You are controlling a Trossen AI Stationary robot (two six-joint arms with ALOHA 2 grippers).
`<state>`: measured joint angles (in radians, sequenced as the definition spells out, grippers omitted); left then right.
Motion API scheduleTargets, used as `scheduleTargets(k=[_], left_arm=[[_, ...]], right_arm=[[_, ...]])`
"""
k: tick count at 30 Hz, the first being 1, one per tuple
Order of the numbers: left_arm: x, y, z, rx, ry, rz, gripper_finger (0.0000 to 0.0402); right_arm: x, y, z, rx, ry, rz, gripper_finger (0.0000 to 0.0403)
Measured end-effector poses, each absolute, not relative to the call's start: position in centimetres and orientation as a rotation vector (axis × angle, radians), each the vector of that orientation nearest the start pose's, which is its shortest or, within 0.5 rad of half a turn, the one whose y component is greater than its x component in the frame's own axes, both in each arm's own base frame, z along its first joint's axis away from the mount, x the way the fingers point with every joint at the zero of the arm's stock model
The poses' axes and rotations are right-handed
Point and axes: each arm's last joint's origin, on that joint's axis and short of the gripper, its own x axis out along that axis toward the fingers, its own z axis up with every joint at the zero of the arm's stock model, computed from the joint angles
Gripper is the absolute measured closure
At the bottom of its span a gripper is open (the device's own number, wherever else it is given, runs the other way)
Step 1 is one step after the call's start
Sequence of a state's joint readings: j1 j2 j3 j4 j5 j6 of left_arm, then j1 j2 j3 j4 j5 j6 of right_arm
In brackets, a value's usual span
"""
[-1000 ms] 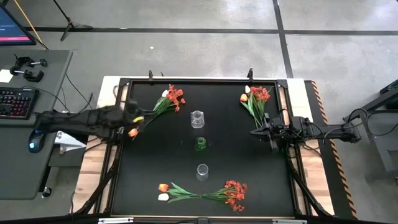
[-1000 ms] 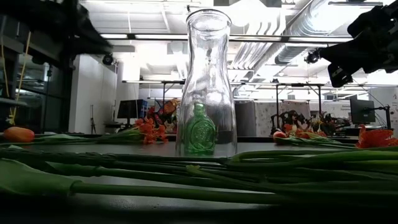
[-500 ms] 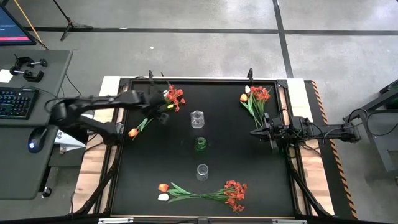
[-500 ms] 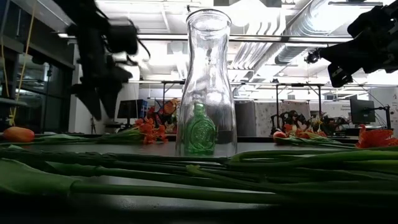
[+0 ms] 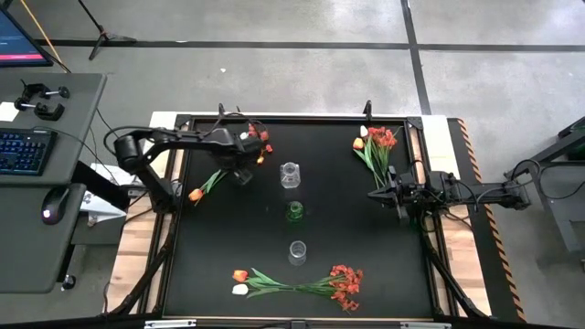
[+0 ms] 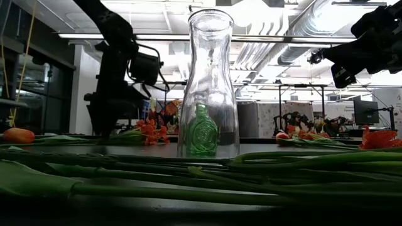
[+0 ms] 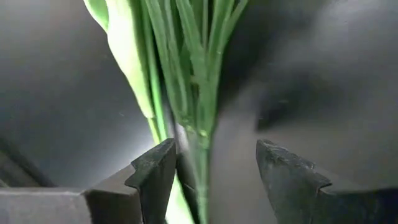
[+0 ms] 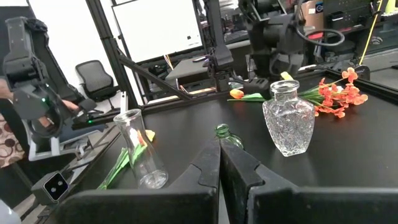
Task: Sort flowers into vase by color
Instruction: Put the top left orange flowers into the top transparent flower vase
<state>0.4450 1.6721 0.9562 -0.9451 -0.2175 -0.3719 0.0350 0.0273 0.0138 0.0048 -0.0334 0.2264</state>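
The left gripper (image 5: 239, 170) hangs over the far-left flowers (image 5: 233, 157), fingers (image 7: 155, 171) wide with the green stalks (image 7: 193, 93) between them ungripped, while the right gripper (image 5: 377, 194) waits at the right edge, fingers (image 8: 208, 163) pressed together, empty.

Robotics lab: concrete floor (image 5: 302, 73), exposed ceiling ducts (image 6: 301, 31), desk w/ keyboard (image 5: 23, 151), office chair (image 8: 96, 74).

The surface (image 5: 228, 247) is matt black with pale wood (image 5: 137, 247) at its sides. The cut vase (image 8: 287, 121), tall bottle (image 6: 208, 81) and small green bottle (image 5: 294, 212) are glossy glass. The left claw (image 7: 211, 180) fingers look matt dark plastic. The flower stalks (image 7: 193, 74) are smooth green plastic.
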Motion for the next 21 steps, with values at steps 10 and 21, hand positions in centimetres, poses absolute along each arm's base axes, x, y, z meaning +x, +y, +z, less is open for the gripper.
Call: scheduleTargets(k=[10, 21], left_arm=[[23.8, 12.7, 13.8, -0.391, 1.631, 0.733, 0.0193], [23.1, 14.1, 13.5, -0.506, 1.627, 0.649, 0.0225]], right_arm=[[9.8, 0.4, 16.7, 0.227, 0.016, 0.067, 0.0402], [9.8, 0.4, 16.7, 0.227, 0.016, 0.067, 0.0402]])
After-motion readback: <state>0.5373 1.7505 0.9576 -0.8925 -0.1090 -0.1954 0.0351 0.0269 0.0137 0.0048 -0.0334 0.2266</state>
